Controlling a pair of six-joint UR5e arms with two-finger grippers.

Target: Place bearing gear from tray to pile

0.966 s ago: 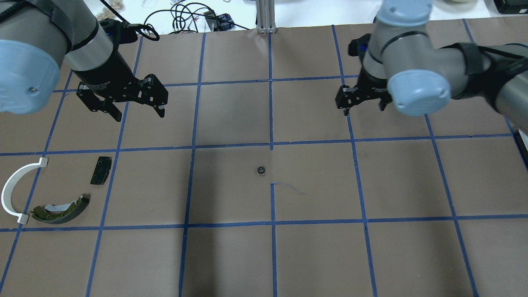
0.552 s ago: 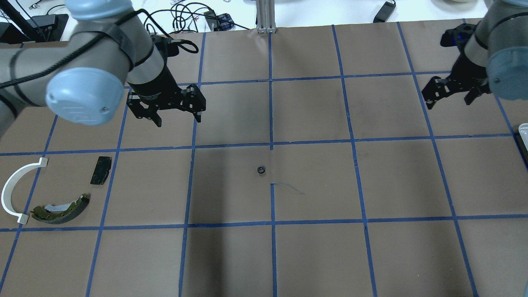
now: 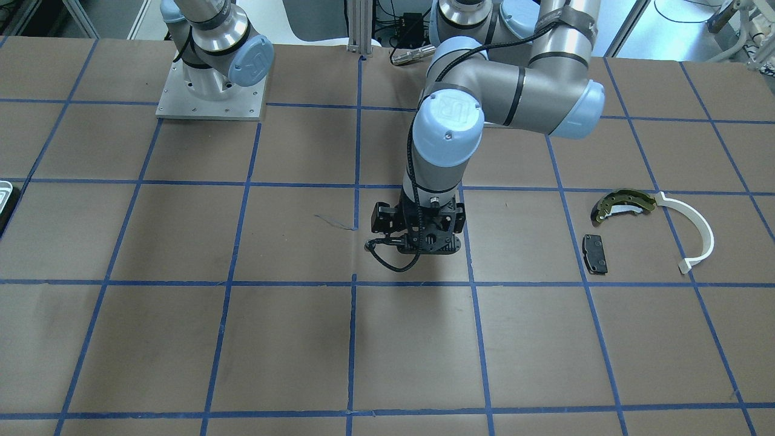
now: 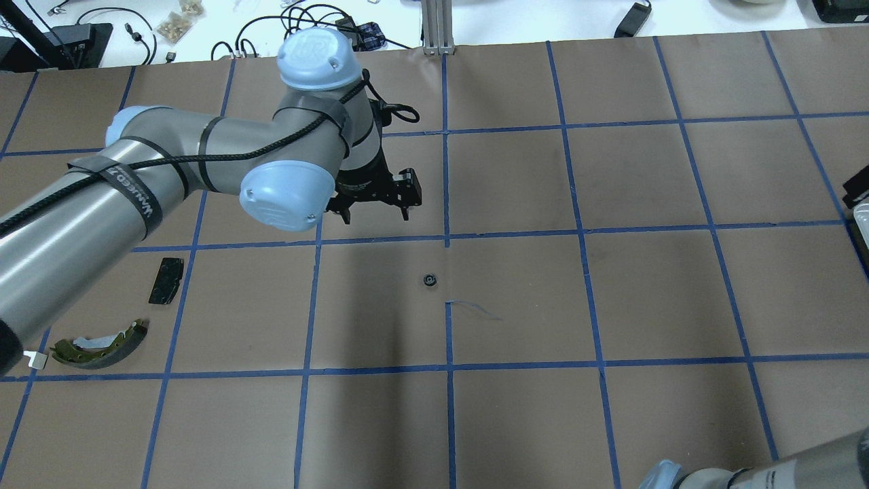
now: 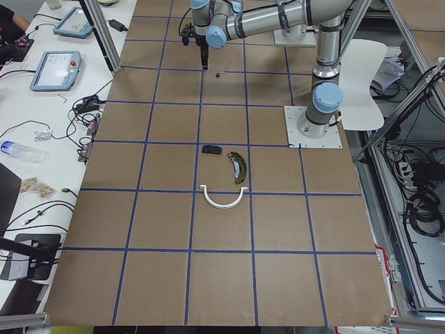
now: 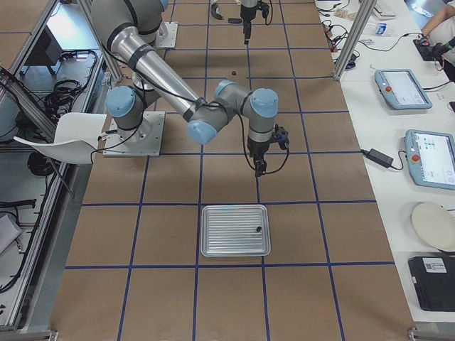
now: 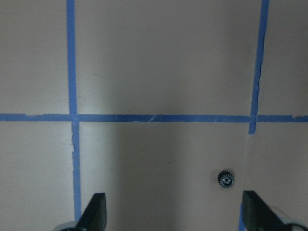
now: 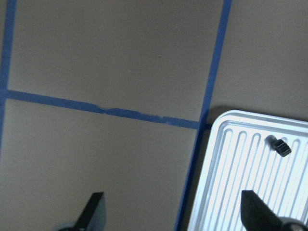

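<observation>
**Overhead.** Your left arm (image 4: 170, 156) comes in from 9 o'clock. The left gripper (image 4: 376, 217) hangs over the brown paper-covered table (image 4: 516, 421), with its fingers spread and nothing between them. The small black toothed bearing gear (image 4: 429, 279) lies alone on the paper at about 5 o'clock of the gripper, apart from it and near a crossing of blue tape (image 4: 446, 238). The pile (image 4: 129, 336) sits well apart, at 8 to 9 o'clock of the gear. In it you have a small black rectangular brake pad (image 4: 166, 280) and an olive-gold curved brake shoe (image 4: 102, 353) at 7 o'clock of the pad. The arm hides most of the thin white half-ring strip (image 4: 37, 360). A sliver of the shallow white tray (image 4: 862, 216) shows at the 3 o'clock edge.

**Front-facing.** The wrist body covers the fingers, so you cannot read them or the gear here. The strip's upper end lies just beside the shoe.

**Exterior left.** The gear is on the table near the left gripper, not touching it. The pile is well apart from both.

**Exterior right.** The right gripper (image 6: 259, 170) points down over paper at 12 o'clock of the tray. A second small dark gear (image 6: 258, 229) lies inside the tray near its 3 o'clock rim.

**Left wrist.** The fingers (image 7: 96, 214) are wide apart and empty. The gear is on paper at 11 o'clock of the right-hand finger.

**Right wrist.** The fingers (image 8: 94, 214) are spread and empty. The tray corner is at 4 o'clock, with the second gear on its ribbed floor.
</observation>
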